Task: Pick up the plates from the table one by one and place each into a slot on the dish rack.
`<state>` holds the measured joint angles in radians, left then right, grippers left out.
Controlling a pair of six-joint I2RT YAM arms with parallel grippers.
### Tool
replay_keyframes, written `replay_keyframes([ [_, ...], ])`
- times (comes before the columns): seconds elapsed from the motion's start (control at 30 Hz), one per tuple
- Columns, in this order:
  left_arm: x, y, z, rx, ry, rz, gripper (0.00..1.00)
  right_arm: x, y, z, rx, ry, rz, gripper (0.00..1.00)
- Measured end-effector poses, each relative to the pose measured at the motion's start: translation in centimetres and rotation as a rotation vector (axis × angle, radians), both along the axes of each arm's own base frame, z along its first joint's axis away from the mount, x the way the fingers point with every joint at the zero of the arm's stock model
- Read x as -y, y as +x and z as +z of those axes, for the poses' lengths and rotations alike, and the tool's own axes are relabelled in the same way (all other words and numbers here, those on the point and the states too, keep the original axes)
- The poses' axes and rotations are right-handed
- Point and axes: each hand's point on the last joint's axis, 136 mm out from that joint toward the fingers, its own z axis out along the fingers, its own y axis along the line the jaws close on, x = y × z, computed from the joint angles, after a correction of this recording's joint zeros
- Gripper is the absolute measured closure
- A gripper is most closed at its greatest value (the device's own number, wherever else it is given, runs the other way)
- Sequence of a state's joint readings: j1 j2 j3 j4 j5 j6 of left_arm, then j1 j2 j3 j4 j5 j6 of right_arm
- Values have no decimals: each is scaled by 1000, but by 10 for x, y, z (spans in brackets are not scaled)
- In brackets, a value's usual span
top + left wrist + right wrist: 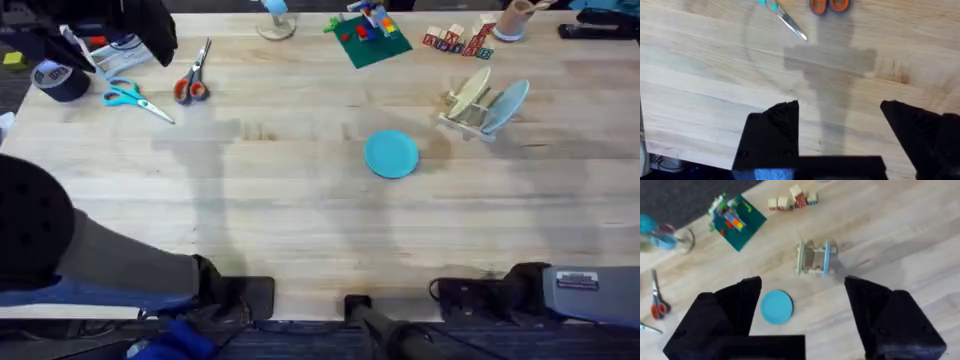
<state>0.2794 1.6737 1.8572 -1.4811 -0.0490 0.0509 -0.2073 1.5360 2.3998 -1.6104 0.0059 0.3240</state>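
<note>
Halfway there, I reckon. The pale plate [507,106] is already standing in the rack [468,108] at the far right of the bench [300,210], next to a cream plate [470,91]. The teal plate [391,155] lies flat mid-bench, just left of the rack and nearer me, so that one's left to do. My right claw [802,305] is wide apart and empty, looking down on it. My left claw [840,112] is also apart, holding nothing, over bare wood near the scissors [193,82]. No readable writing anywhere; the white label on my right arm is too small to make out.
</note>
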Motion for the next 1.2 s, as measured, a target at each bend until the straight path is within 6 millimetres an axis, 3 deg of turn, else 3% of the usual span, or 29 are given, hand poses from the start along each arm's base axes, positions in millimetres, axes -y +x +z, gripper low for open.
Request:
replay_keyframes([
  [0.13, 0, 0, 0, 0, 0, 0, 7, -3, -13, -16, -52, 5, 13, 6],
  [0.4, 12, 4, 0, 23, -68, -17, 7, -5, -19, -40, -133, 22, 19, 6],
  [0.57, 50, 22, 9, 123, -283, -85, 7, -9, -29, -31, -96, 21, 26, 5],
  [0.8, 109, 37, 40, 254, -639, -206, 7, -14, -40, -21, -53, 23, 39, 6],
  [0.93, 127, 36, 55, 287, -766, -246, 7, -17, -38, -22, -52, 34, 48, 6],
  [1.07, 133, 35, 60, 297, -813, -258, 7, -17, -38, -21, -49, 37, 51, 6],
  [1.13, 135, 35, 62, 297, -828, -255, 79, -18, -38, -21, -48, 42, 56, 6],
  [1.17, 135, 35, 63, 293, -839, -243, 179, -19, -38, -21, -47, 46, 59, 6],
  [1.2, 136, 35, 63, 290, -845, -235, 340, -20, -37, -21, -46, 50, 63, 6],
])
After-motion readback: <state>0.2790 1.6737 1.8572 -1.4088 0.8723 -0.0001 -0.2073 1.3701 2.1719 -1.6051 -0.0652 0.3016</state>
